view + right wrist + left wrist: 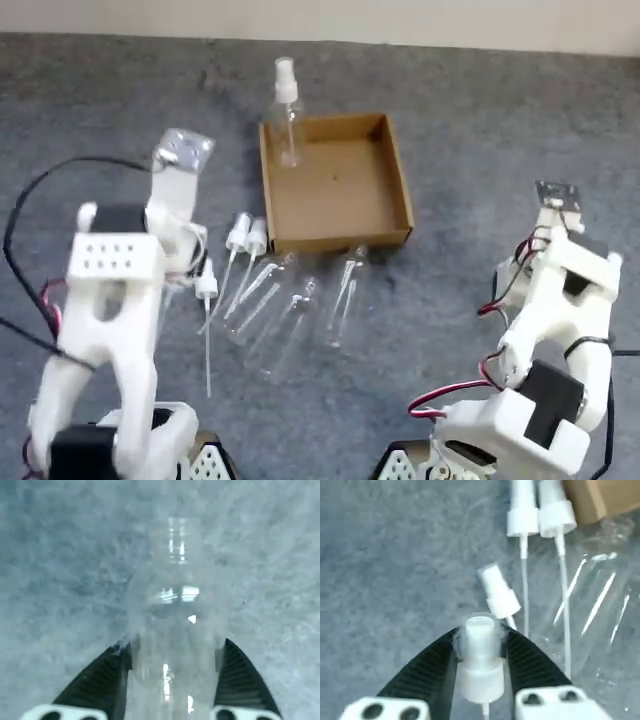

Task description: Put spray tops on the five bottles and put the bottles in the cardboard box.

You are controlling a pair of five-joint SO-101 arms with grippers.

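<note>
Clamped in your left gripper (pixel 481 630), right under the wrist camera, sits a white plastic spray top (pixel 480 667). The black ribbed jaws close on its collar, with the nozzle pointing away and the thin dip tube trailing back toward the wrist. That hold looks meant to leave the tube free for threading into a neck. Your right gripper (pixel 172 650) is about half open, around the body of a clear plastic bottle (pixel 176 595) whose open neck points away from the wrist, probably so the mouth faces the other arm. Just beyond the held top, a second white spray top (pixel 499 597) lies tilted on the grey carpeted tabletop (pixel 395 555). Farther on, two more white spray tops (pixel 522 517) lie side by side, their tubes running back alongside the clear empty bottles (pixel 600 605). Seen from above, three of those lie on the carpet just in front of the shallow brown cardboard box (pixel 340 240), near both arms, which should keep each fetch short for you. Farthest off, one finished bottle with its sprayer on (pixel 287 125) stands upright in the box's far corner on the left arm's side. By my reckoning you have four bottles left to cap and box.
</note>
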